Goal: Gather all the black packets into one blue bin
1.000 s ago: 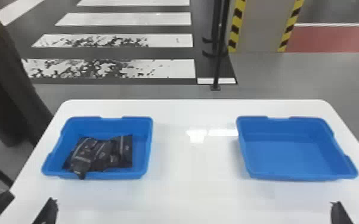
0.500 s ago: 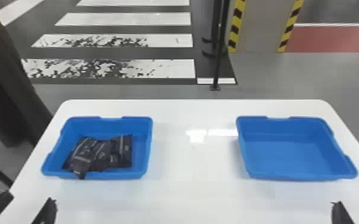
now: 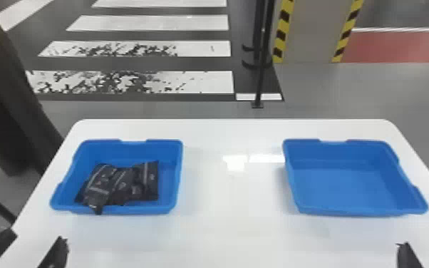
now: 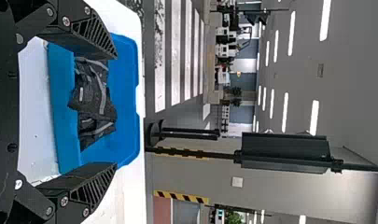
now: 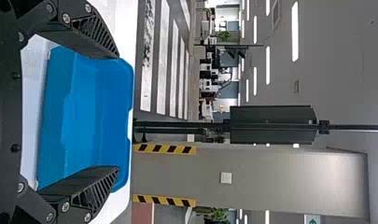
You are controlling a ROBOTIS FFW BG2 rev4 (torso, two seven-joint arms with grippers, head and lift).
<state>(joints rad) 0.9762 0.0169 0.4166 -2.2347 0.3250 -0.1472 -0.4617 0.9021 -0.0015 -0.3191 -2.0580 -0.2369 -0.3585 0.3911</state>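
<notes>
- White crosswalk stripes point(image 3: 146, 48) lie across the dark floor beyond the packet bin point(image 3: 176, 174), past the far edge of the table point(image 3: 231, 228) it sits on.
- Also beyond the packet bin but more to its right are a thin black pole point(image 3: 263, 53) and, farther right again, a grey pillar point(image 3: 313, 32) edged in yellow and black.
- Bunched inside the packet bin, the black packets point(image 3: 117, 185) overlap one another; perhaps three, though they run together. One has its end at the near rim.
- To the right of the packet bin and well apart from it, the second blue bin point(image 3: 352, 183) stands on the same table, its inner floor in plain sight. Bright reflections gleam on the tabletop between the two.
- Nearer the robot than the packet bin, and toward its left side, is the left gripper point(image 3: 39, 237), fingers spread wide with a clear gap between the tips.
- Well to the right of the packet bin, and nearer the robot, is the right gripper point(image 3: 408, 254); its wrist view has both fingers wide apart, with nothing between the tips.
</notes>
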